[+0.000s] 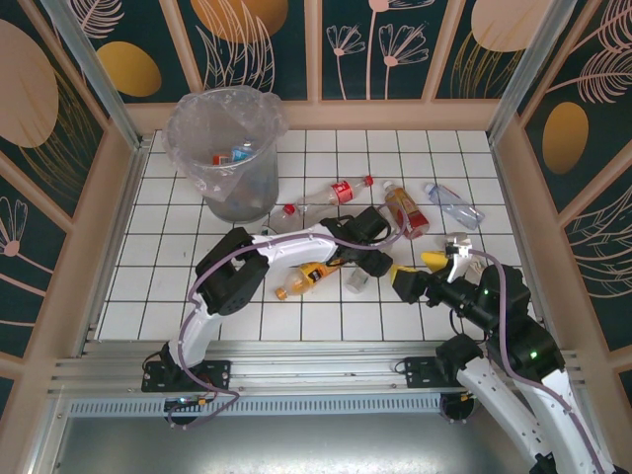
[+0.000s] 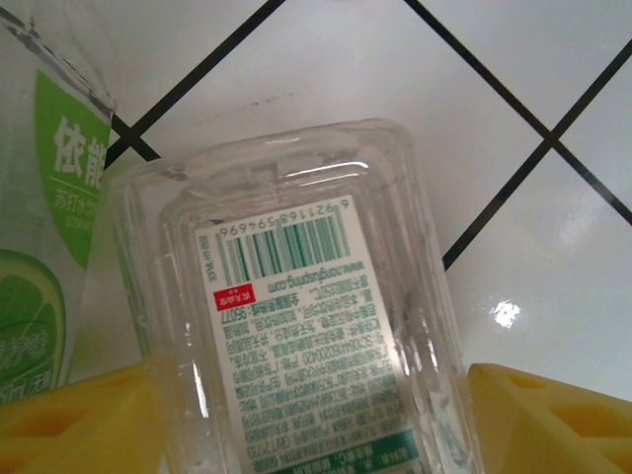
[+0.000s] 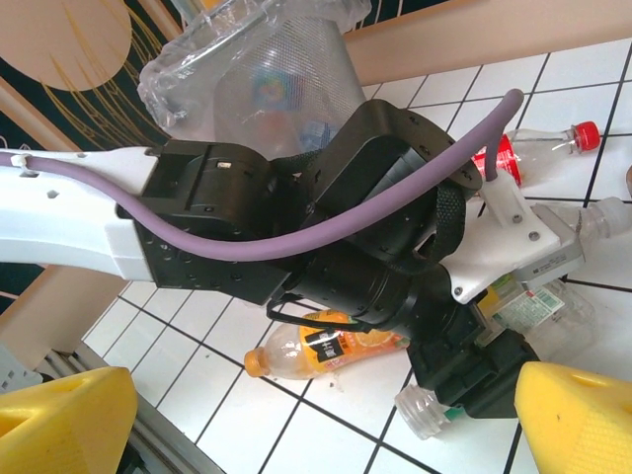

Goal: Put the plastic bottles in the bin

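A clear bottle [image 2: 306, 326] with a white printed label lies on the tiles between my left gripper's [image 2: 308, 405] yellow fingers [image 2: 69, 425], which are closing on it from both sides. In the top view that gripper [image 1: 367, 265] is low over the same bottle [image 1: 355, 281], mid-table. My right gripper [image 1: 420, 269] hovers just to its right, open and empty, also seen in its wrist view [image 3: 316, 434]. An orange bottle [image 1: 304, 278] lies left of the left gripper. Farther back lie a red-capped bottle [image 1: 331, 193], a red-labelled one [image 1: 405, 209] and a blue one [image 1: 454, 205]. The bin [image 1: 222, 148] stands at the back left.
A green-labelled bottle [image 2: 59, 247] lies right beside the one between the left gripper's fingers. The left arm [image 3: 296, 227] crosses close in front of the right wrist camera, above the orange bottle [image 3: 336, 346]. Wooden walls [image 1: 513, 188] ring the tiled floor.
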Controlling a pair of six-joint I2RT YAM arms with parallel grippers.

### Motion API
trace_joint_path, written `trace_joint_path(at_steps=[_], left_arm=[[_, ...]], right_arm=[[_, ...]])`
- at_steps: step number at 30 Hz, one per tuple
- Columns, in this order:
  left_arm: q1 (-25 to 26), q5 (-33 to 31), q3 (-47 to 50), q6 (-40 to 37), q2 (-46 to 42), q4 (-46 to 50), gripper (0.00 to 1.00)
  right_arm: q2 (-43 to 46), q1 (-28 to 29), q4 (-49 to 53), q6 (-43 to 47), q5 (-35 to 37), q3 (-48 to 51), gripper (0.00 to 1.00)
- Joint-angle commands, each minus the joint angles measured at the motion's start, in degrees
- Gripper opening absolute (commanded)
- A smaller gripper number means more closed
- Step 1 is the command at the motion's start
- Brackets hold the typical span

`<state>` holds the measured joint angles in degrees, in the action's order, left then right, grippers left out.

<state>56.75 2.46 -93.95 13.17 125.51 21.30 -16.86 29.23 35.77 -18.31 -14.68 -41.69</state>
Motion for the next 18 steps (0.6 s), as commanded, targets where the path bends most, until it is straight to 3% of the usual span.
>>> trace_joint_path(at_steps=[1, 12, 18], left_arm=[[0.4, -0.1, -1.8, -1.0, 1.8, 1.9, 0.7], [0.3, 1.8, -9.7, 1.6, 1.3, 3.5, 0.63], [-0.1, -0.4, -18.4, 3.1, 1.2, 8.7, 0.62]], right_arm=[[0.7, -0.3, -2.6, 0.9, -0.7, 0.5, 0.99], [1.8, -0.3, -8.9, 3.2, -5.9, 1.3, 0.99], [2.9, -0.3, -14.4, 6.3, -5.3, 3.4, 0.99]])
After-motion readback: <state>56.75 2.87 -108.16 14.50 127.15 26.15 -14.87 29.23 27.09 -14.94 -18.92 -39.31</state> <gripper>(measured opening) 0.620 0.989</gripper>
